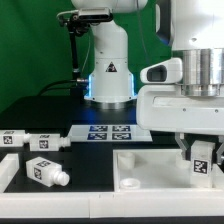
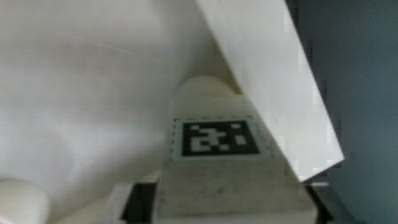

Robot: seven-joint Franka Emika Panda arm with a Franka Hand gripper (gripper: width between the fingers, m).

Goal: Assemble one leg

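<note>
Clamped between the two dark fingers (image 1: 203, 160) of the white robot arm, low at the exterior view's right: one small white plastic leg (image 1: 203, 158), blocky in body, with a black-and-white square tag on its outward face. Held upright, over the right-hand part of the large white square tray-like piece (image 1: 150, 170), close above it; contact between the two impossible to tell. Same leg (image 2: 217, 150) close up in the wrist view: a pale, slightly grey-white block with a rounded far end and a crisp square tag near its middle, flanked by the dark fingers (image 2: 143, 198) on both sides. Around it, slanted white walls of the tray-like piece (image 2: 89, 100), with a dark strip of bench beyond one edge.

Loose on the black bench (image 1: 30, 110), at the exterior view's left: three more white tagged pegs lying on their sides, two farther back (image 1: 30, 139) and one nearer (image 1: 46, 171), round stub end of the nearer peg pointing toward the tray-like piece. Flat on the bench near the middle, just beyond the tray-like piece: the thin white marker board (image 1: 107, 131) with its two rows of square tags. Behind the board, the arm's white base (image 1: 110, 75) with a blue glow at its foot.
</note>
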